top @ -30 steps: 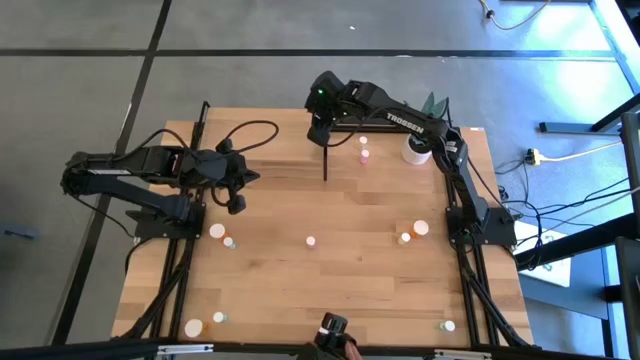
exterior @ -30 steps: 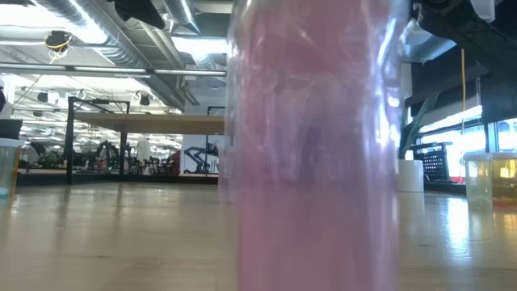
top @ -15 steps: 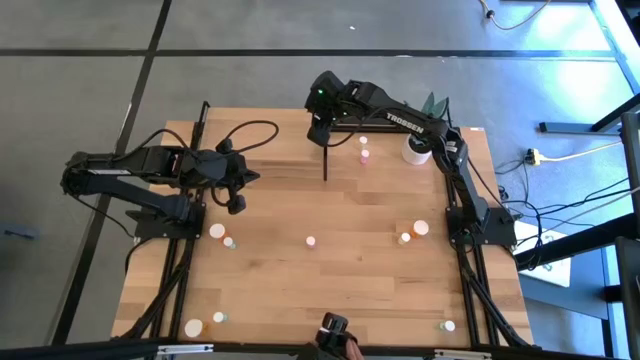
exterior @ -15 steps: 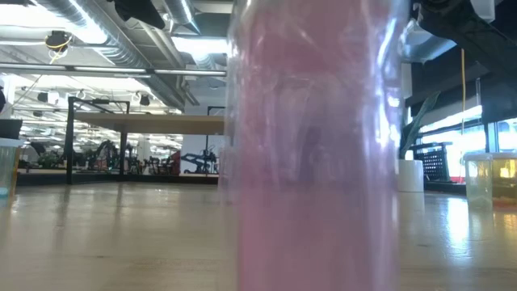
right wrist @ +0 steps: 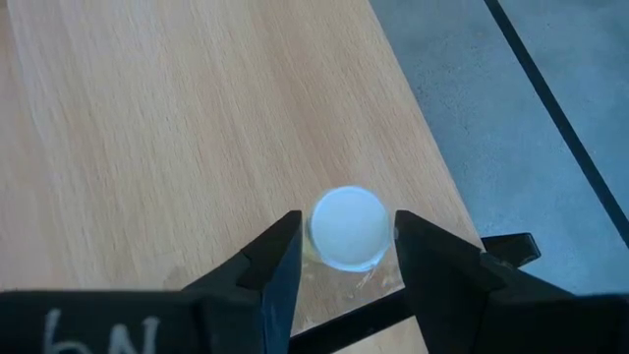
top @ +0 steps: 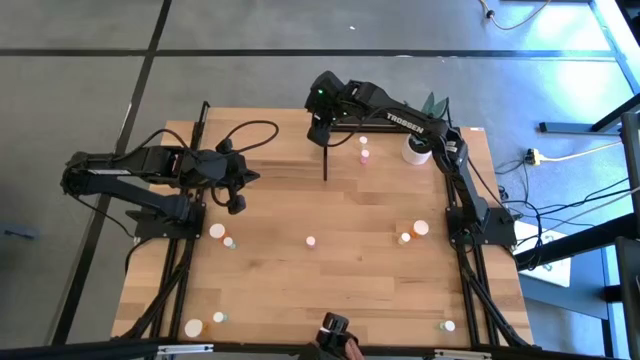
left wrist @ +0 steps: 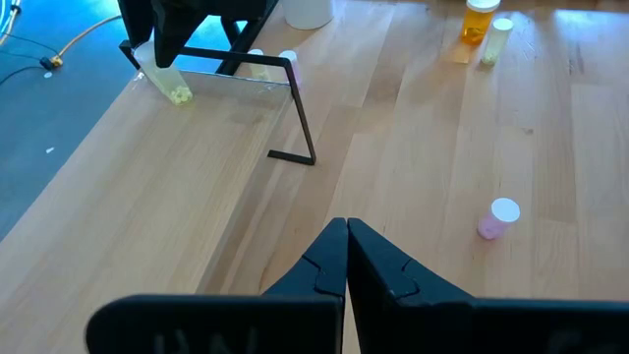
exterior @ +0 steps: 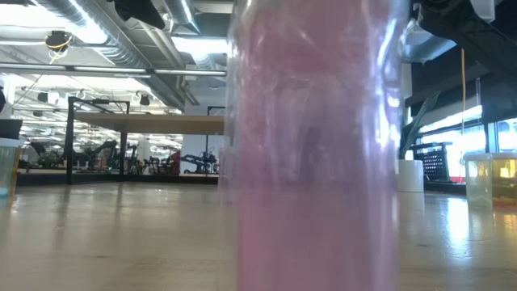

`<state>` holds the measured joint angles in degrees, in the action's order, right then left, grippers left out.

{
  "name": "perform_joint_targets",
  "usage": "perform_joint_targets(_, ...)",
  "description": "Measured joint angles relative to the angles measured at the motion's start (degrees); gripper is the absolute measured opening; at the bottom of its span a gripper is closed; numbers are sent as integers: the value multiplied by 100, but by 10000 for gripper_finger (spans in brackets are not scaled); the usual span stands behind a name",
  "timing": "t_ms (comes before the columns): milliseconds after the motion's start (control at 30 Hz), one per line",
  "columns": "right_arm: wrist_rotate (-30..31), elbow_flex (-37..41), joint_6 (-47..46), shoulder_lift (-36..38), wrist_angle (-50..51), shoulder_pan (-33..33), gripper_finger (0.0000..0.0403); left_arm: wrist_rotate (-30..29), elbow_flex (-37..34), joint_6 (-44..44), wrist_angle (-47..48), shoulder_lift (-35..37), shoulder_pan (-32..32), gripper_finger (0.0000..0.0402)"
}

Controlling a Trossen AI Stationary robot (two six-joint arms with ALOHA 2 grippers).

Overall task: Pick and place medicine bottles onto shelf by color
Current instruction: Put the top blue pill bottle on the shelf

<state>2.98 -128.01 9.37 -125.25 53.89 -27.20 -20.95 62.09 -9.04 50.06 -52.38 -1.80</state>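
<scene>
Desk (top: 330,280) seen whole from straight overhead. Low view set at desk height, nearly blocked by a pink bottle (exterior: 315,145) right at the lens. Shelf (left wrist: 236,84) is shared by left wrist, overhead and low views.

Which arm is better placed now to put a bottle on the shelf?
The right. Its gripper has opened around a white-capped bottle on the shelf. The left gripper is shut, empty, farther away.
</scene>
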Motion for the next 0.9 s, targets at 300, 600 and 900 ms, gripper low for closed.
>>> perform_joint_targets(300, 0, -233, 13, 20, 149, 0, 165, -1, 2, 0, 2, 0, 0, 0)
perform_joint_targets(600, 0, -662, -13, 149, 477, 48, 165, 0, 1, -2, 16, 0, 0, 0)
perform_joint_targets(900, -746, -662, 114, 770, 841, 603, 165, 450, -5, -459, 505, 156, -85, 0)
